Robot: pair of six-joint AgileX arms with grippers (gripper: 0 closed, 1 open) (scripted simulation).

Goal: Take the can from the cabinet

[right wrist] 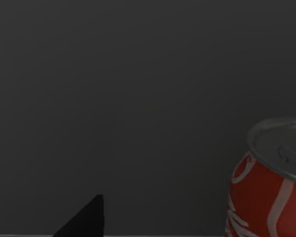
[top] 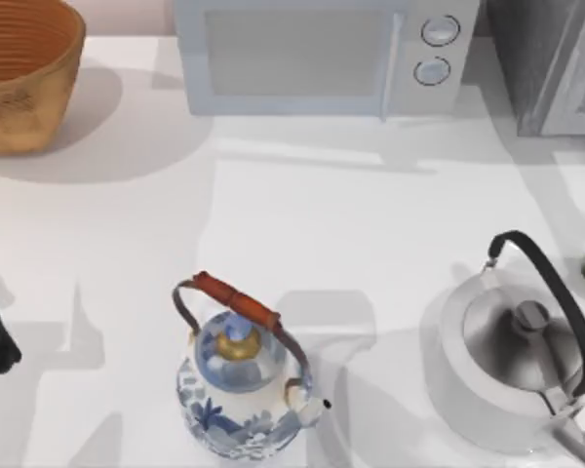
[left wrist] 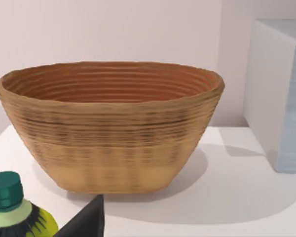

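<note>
Right wrist view: claw [right wrist: 84, 217] beside can [right wrist: 269, 182]

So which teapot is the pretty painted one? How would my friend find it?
Start at the white microwave at the back of the table, then come straight toward the front edge. There stands the blue-and-white painted teapot. Unlike the plain silver kettle to its right, it has blue flowers, a gold lid knob and a reddish-brown handle.

The can [right wrist: 271, 182] — red with white lettering and a silver top — stands upright in front of a dark grey wall, partly cut off by the right wrist view's edge.
</note>
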